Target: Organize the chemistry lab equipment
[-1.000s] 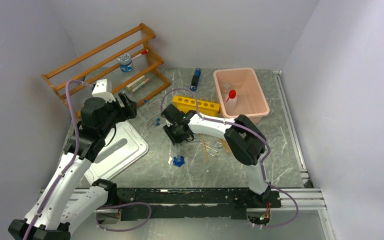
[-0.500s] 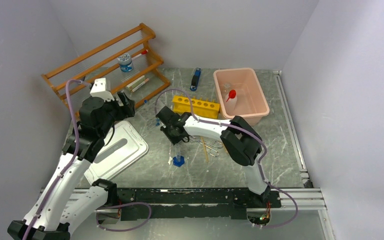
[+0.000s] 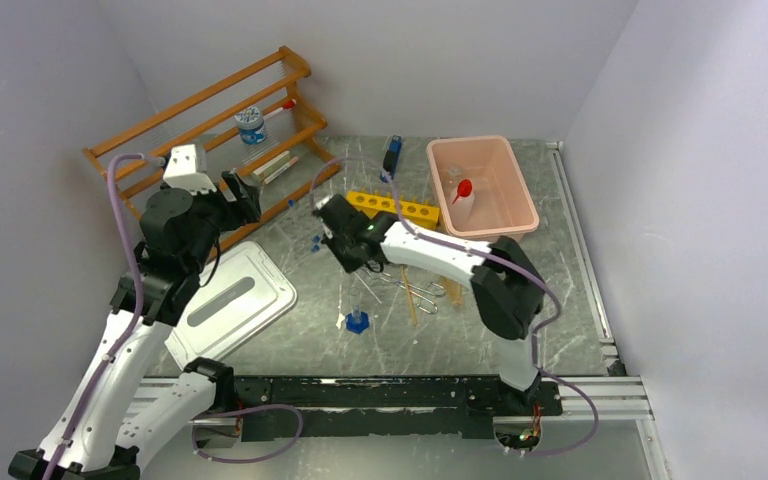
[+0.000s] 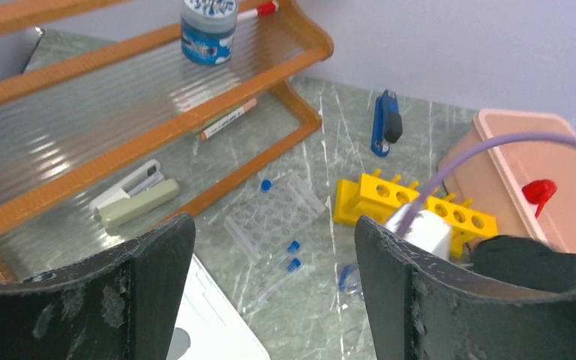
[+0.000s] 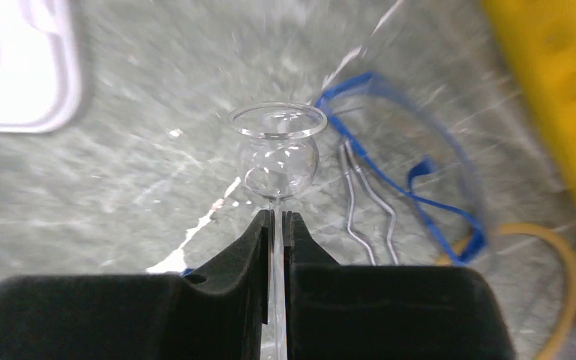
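Note:
My right gripper [image 5: 276, 217] is shut on the thin stem of a clear glass funnel tube [image 5: 277, 146], whose bulb and flared rim stick out past the fingertips. Below it lie the blue-framed goggles [image 5: 412, 161], metal tongs [image 5: 364, 199] and yellowish tubing [image 5: 562, 262]. From above, that gripper [image 3: 358, 262] hangs left of the tongs [image 3: 420, 292]. My left gripper [image 4: 274, 232] is open and holds nothing, high over two blue-capped tubes [image 4: 289, 259] and a clear well plate [image 4: 274, 217]. A small clear cylinder with a blue base [image 3: 357, 321] stands on the table. The red-capped squeeze bottle [image 3: 462, 195] sits in the pink bin [image 3: 505, 150].
A wooden shelf rack [image 3: 210, 110] at the back left carries a blue jar [image 3: 251, 125] and pens. The yellow tube rack [image 3: 392, 207] lies mid-table, a blue stapler [image 3: 392, 155] behind it. A white tray [image 3: 230, 300] lies under the left arm.
My right gripper has closed on the glass funnel tube's stem and shifted up and back. The left arm has drawn back toward the wooden rack, still open.

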